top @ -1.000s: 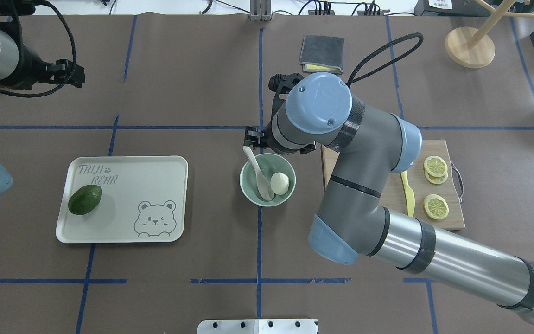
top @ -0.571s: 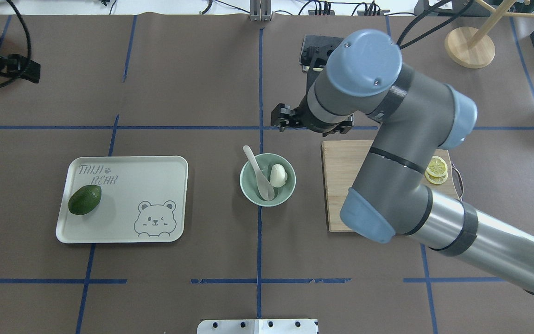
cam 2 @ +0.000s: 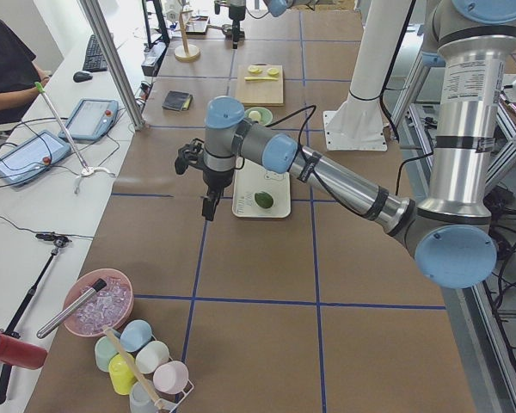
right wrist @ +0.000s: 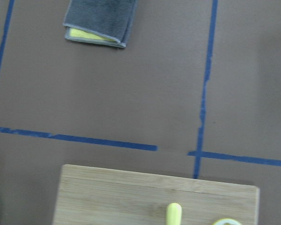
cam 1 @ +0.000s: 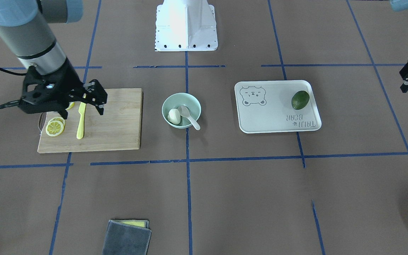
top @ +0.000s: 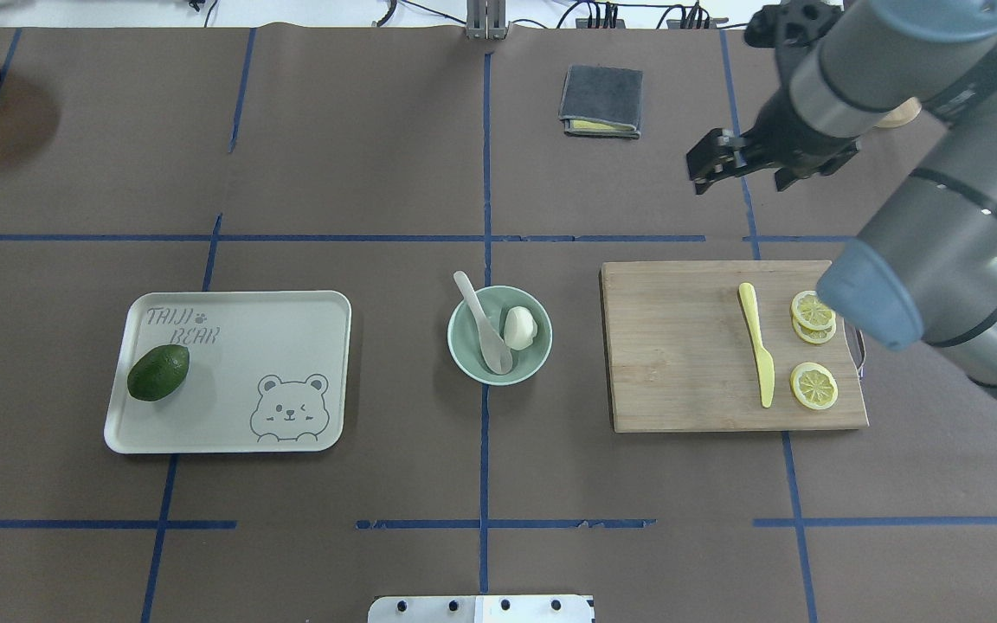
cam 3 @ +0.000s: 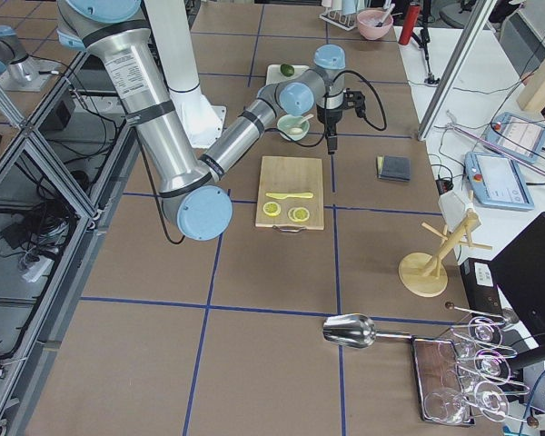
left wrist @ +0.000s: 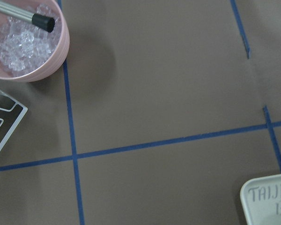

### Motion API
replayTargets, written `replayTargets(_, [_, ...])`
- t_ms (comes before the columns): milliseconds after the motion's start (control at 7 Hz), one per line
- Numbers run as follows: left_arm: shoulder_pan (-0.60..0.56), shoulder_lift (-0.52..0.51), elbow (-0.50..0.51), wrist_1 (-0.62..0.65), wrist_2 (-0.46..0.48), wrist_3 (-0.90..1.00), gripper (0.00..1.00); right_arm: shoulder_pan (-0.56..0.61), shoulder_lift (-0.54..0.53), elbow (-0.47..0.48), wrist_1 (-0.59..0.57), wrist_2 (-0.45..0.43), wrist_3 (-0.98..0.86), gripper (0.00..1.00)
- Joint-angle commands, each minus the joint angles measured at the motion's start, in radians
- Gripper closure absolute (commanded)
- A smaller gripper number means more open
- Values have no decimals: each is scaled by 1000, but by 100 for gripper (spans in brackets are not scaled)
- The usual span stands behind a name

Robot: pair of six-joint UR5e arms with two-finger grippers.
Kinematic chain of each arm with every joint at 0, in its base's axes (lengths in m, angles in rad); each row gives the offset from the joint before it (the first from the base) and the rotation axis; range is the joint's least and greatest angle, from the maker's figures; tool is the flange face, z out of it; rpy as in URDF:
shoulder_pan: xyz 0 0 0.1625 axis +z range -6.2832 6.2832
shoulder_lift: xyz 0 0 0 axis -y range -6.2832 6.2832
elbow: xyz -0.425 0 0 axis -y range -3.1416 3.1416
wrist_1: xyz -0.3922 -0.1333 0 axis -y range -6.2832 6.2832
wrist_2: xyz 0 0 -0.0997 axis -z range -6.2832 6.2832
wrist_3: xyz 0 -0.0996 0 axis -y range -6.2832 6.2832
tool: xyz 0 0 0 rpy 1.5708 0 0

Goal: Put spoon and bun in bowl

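The mint-green bowl (top: 466, 355) (cam 1: 166, 103) stands at the table's middle. The white bun (top: 519, 328) (cam 1: 174, 116) lies inside it. The pale spoon (top: 483, 322) (cam 1: 189, 116) rests in it too, scoop down and handle over the rim. My right gripper (top: 699, 173) (cam 1: 99, 102) is open and empty. It hangs high over the far edge of the cutting board, well away from the bowl. My left gripper (cam 1: 406, 86) (cam 2: 208, 209) is far off past the tray's side. It is open.
A white bear tray (top: 291, 363) holds an avocado (top: 158, 372). A wooden cutting board (top: 672, 346) carries a yellow knife (top: 758, 346) and lemon slices (top: 813, 385). A grey cloth (top: 601, 99) lies at the back. A pink bowl of ice (left wrist: 23, 42) sits at the far left.
My right gripper has drawn away from the bowl, to the right and back, leaving spoon and bun inside. My left arm has withdrawn out of the overhead view.
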Motion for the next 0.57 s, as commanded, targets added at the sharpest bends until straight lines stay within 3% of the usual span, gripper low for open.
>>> replayTargets(0, [-123,68,123,0,-102,226,0,191,-159,-33,-1,134,-317,0])
replayTargets(429, [-123,105,189,-8,-97,219,0,381,-349,-79,4,234,-614,0])
